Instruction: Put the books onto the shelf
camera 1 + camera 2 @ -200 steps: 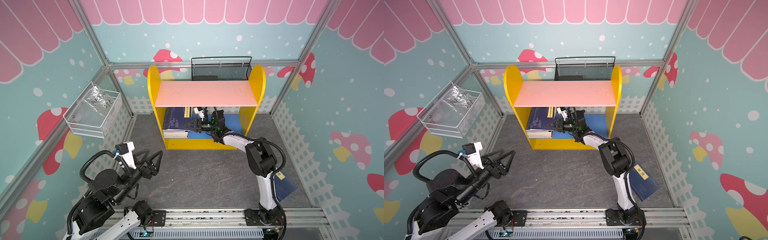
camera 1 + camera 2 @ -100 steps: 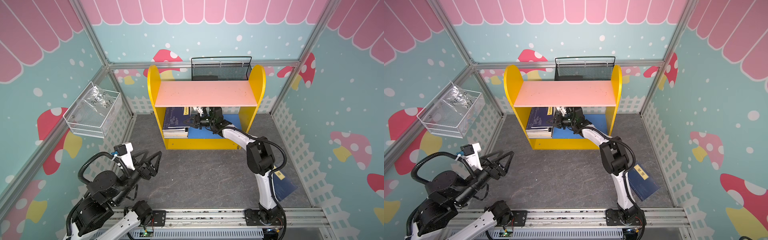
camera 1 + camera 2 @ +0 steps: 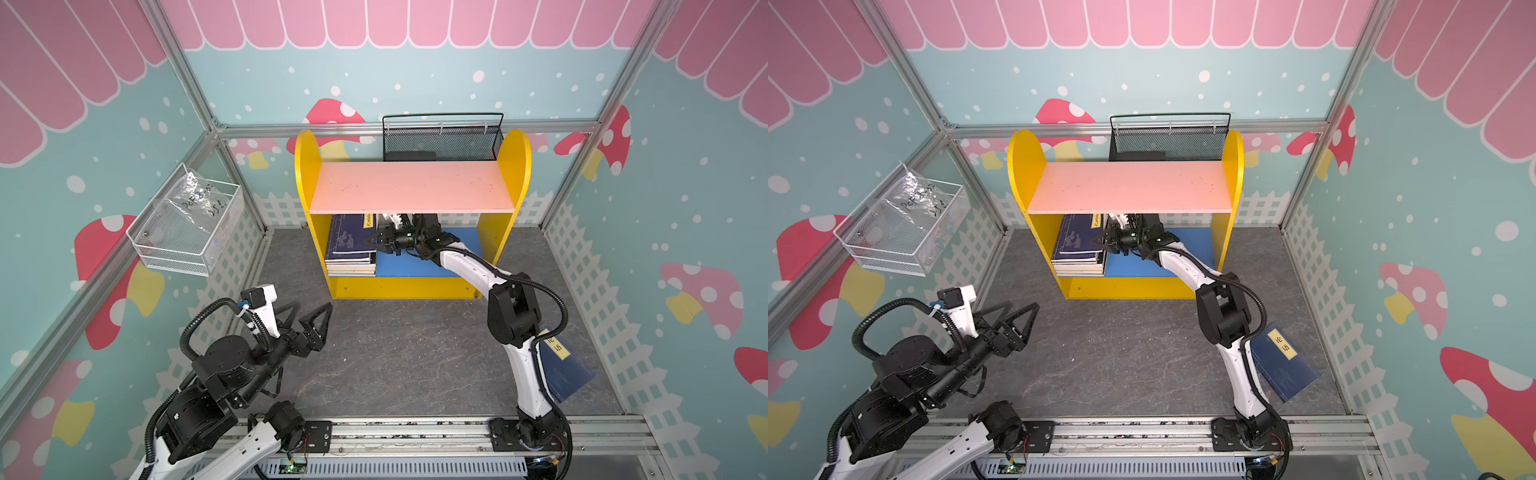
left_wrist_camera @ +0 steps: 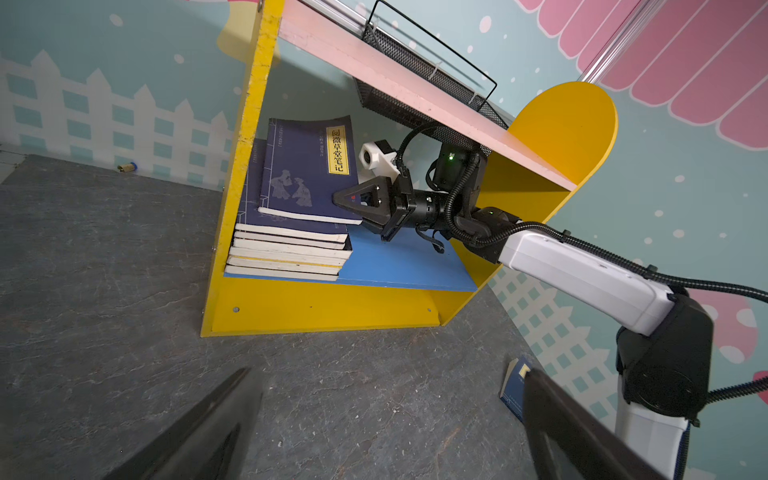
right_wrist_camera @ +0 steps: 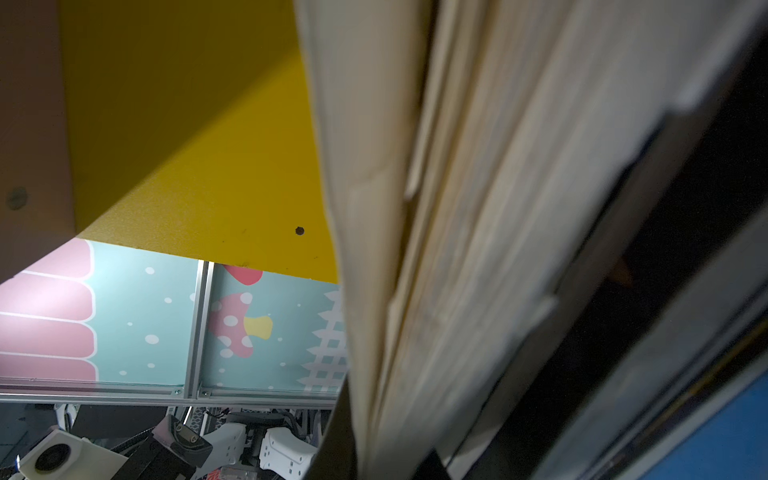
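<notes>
Tilted top navy book point(image 4: 299, 166) on shelf point(image 4: 332, 307) stack point(image 4: 286, 253), clamped by right gripper point(image 4: 347, 207); left gripper point(image 3: 314, 305) open, apart

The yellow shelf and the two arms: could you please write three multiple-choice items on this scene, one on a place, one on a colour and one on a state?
1. Where does the stack of books lie?
A) on the pink upper board
B) on the blue lower board, at its left end
C) in the black mesh basket

2. What colour is the cover of the top book?
A) red
B) green
C) navy, with a yellow label

3. How does the left gripper stand?
A) open and empty
B) shut on a book
C) shut on a basket

Answers:
1 B, both top views show the stack resting on that board.
2 C, the left wrist view shows the navy cover and its label.
3 A, its jaws stand far apart with nothing between them.
</notes>
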Controlling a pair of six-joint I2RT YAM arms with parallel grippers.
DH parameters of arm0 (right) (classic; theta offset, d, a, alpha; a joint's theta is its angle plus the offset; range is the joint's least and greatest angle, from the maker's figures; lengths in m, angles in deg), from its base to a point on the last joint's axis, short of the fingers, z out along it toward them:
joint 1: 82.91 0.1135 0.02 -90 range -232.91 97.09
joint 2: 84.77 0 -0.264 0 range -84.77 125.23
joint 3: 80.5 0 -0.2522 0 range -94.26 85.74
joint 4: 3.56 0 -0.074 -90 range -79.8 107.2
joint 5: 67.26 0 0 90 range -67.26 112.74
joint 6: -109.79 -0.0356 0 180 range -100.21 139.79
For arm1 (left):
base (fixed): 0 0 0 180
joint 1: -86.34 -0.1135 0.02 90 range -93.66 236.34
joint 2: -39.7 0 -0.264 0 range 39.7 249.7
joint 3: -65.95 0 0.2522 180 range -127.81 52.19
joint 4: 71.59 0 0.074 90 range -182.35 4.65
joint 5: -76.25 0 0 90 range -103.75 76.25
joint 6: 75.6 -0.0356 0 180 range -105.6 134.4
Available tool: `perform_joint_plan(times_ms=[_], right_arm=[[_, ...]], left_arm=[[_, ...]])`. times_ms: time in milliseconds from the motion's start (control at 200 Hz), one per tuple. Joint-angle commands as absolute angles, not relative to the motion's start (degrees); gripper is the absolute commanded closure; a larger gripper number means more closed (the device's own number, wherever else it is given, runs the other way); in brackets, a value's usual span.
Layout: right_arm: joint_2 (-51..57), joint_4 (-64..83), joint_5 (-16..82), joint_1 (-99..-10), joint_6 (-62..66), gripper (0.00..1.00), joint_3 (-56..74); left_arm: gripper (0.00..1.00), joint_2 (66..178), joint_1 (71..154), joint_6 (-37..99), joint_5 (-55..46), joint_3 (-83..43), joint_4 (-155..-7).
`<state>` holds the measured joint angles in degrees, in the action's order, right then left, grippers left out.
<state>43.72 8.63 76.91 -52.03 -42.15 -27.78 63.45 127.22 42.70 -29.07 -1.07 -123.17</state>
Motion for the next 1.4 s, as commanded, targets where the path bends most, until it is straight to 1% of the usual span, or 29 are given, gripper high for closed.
perform_joint_plan(times_ms=[0, 185, 385, 535, 926, 1391], right_arm=[[43.18, 6.33, 76.54, -50.69, -39.41, 0.97, -32.05], [44.51, 9.81, 75.87, -49.58, -37.64, 0.97, -35.57], [44.48, 10.78, 74.8, -49.39, -37.17, 0.97, -36.1], [45.92, 11.88, 76.08, -49.34, -37.57, 0.97, -38.6], [44.3, 16.06, 75.43, -49.12, -34.84, 0.98, -38.37], [43.64, 15.81, 74.37, -47.75, -34.79, 0.98, -38.37]], left_arm=[[0.01, 63.96, 127.03, 42.88, -30.88, -0.55, -122.19], [0.01, 63.46, 127.03, 43.24, -31.74, -0.03, -121.66], [0.01, 62.41, 127.03, 43.58, -31.69, 0.45, -121.65], [0.01, 61.94, 127.04, 43.76, -31.71, 0.8, -121.67], [0.01, 61.4, 127.03, 44.72, -31.69, 2.0, -121.47], [0.01, 60.44, 127.04, 45.34, -31.74, 3.13, -121.47]])
